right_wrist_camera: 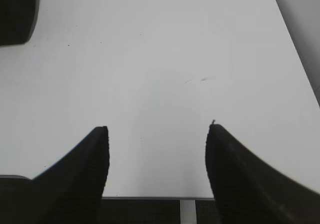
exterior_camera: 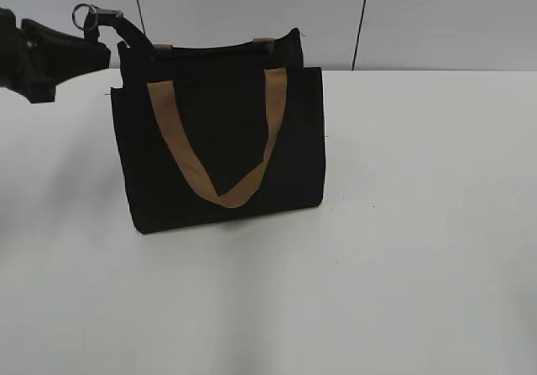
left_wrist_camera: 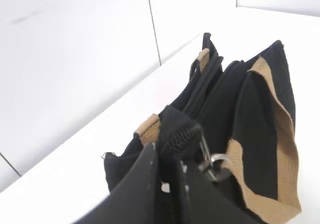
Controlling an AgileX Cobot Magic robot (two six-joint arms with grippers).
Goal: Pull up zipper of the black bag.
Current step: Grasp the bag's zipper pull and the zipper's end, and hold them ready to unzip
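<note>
The black bag [exterior_camera: 222, 140] stands upright at the middle of the white table, with a tan handle hanging down its front. It also shows in the left wrist view [left_wrist_camera: 255, 114], seen from above its left end. The zipper pull [exterior_camera: 91, 12] with its silvery ring is lifted up and out past the bag's top left corner, on a black zip tail. In the left wrist view the zipper pull [left_wrist_camera: 212, 161] lies against the right finger. My left gripper [exterior_camera: 102, 49] [left_wrist_camera: 167, 154] is shut on the black toothed zip tail beside the pull. My right gripper [right_wrist_camera: 157, 134] is open and empty over bare table.
The white table [exterior_camera: 419, 224] runs wide on the bag's right and in front of it. A white panelled wall [exterior_camera: 252, 6] stands just behind the bag. A dark object [right_wrist_camera: 15, 13] sits at the top left corner of the right wrist view.
</note>
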